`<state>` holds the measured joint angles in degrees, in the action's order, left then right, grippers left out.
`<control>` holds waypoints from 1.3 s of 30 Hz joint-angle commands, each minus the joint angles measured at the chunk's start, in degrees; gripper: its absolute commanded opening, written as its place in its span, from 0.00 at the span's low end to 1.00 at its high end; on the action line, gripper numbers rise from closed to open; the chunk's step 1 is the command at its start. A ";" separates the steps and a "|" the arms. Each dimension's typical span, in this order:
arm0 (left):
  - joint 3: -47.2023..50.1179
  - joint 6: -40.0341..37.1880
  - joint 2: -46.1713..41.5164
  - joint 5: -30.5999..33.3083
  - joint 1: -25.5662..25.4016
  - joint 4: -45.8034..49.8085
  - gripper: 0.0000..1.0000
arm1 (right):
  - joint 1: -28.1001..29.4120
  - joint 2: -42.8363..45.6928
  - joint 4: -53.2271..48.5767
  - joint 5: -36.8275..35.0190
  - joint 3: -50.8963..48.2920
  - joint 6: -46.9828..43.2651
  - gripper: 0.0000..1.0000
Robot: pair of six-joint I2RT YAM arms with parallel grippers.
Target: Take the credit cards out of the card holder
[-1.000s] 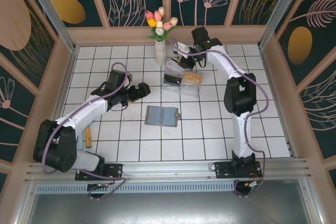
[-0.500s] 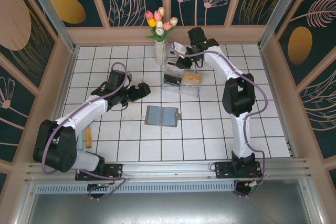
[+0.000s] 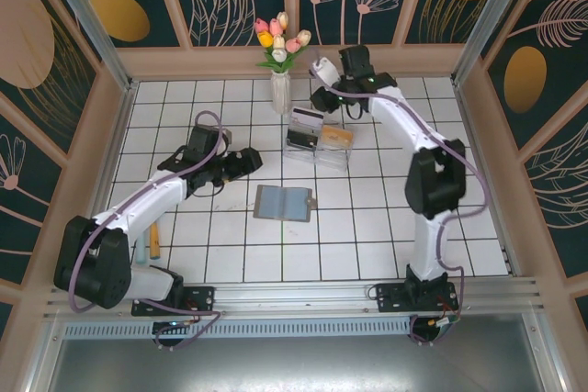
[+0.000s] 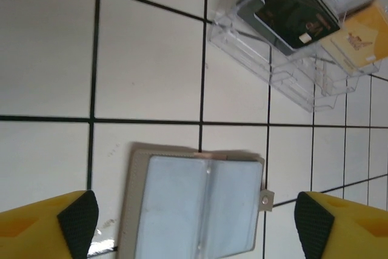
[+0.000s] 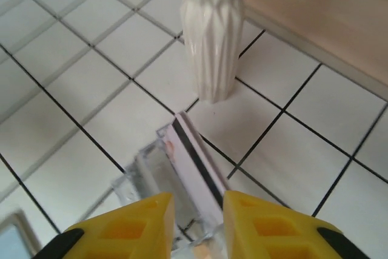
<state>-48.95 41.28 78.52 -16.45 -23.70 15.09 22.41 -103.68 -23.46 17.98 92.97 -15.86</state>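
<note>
White tiled table (image 3: 367, 227), floral walls (image 3: 230, 6); left gripper (image 4: 195, 222) spread wide, right gripper (image 5: 199, 204) slightly parted.

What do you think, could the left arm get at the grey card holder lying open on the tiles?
Probably yes. The card holder lies flat on bare tiles with nothing on it, and the left tool hovers close beside it, fingers spread wide. The clear tray stands apart, further back.
</note>
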 commanded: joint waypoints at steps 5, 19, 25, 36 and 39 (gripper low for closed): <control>1.36 1.81 4.07 0.50 -4.65 0.90 0.67 | 3.85 17.25 10.38 -8.79 -19.37 30.76 0.37; 1.92 3.83 12.64 0.78 -6.53 -0.66 0.36 | 17.84 12.75 13.66 -7.13 -39.42 55.18 0.35; 2.37 3.86 14.74 0.10 -6.59 -1.45 0.35 | 19.66 6.32 13.03 -9.24 -39.10 57.96 0.36; 2.06 3.23 18.84 -1.29 -6.76 -2.18 0.31 | 19.97 0.01 11.96 -7.94 -37.58 56.39 0.37; 2.03 3.06 18.95 -4.06 -6.96 -3.54 0.25 | 20.02 -0.82 12.52 -7.14 -37.20 55.82 0.37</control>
<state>-47.24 44.64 95.02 -16.38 -29.93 13.43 41.74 -101.08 -11.77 9.91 55.24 39.99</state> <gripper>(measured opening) 0.273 0.366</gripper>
